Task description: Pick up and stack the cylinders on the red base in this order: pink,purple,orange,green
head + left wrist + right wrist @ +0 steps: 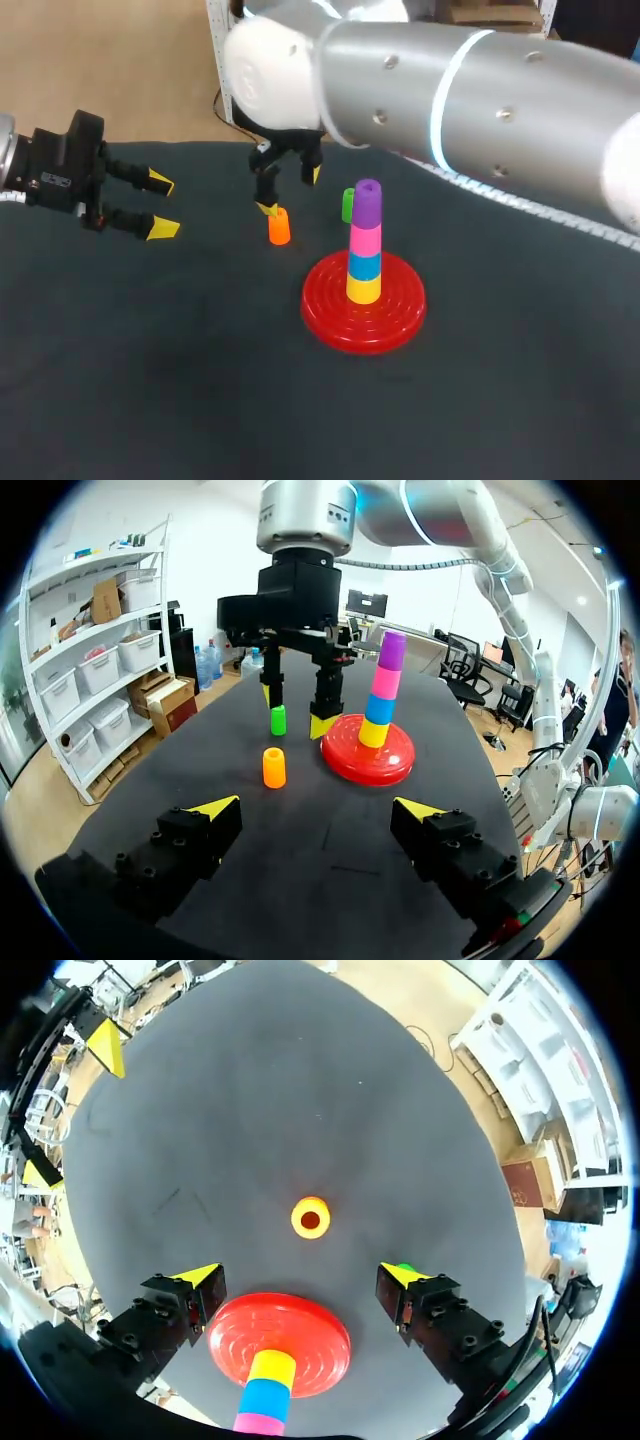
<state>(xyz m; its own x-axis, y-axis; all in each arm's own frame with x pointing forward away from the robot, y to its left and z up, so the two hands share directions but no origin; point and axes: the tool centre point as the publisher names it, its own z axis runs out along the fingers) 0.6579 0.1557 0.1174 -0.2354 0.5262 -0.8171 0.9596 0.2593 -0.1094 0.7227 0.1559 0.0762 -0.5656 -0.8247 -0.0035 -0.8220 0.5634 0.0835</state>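
Note:
The red base (pixel 363 318) (pixel 345 763) (pixel 300 1325) carries a stack: yellow, blue, pink (pixel 365 240) (pixel 385 682), with purple (pixel 368 201) (pixel 392 650) on top. An orange cylinder (pixel 279 227) (pixel 273 767) (pixel 310 1218) stands upright on the mat left of the base. A green cylinder (pixel 348 205) (pixel 278 720) stands behind the base. My right gripper (pixel 291 192) (pixel 295 712) (pixel 301 1275) hangs open above the mat between orange and green, holding nothing; the orange one lies just ahead of its fingers. My left gripper (pixel 161 206) (pixel 317 808) is open and empty at the far left.
Dark mat (pixel 180 370) covers the whole table. Wide free room lies in front of the base and on the left half. My right arm's big grey link (pixel 470 90) crosses over the back right of the table.

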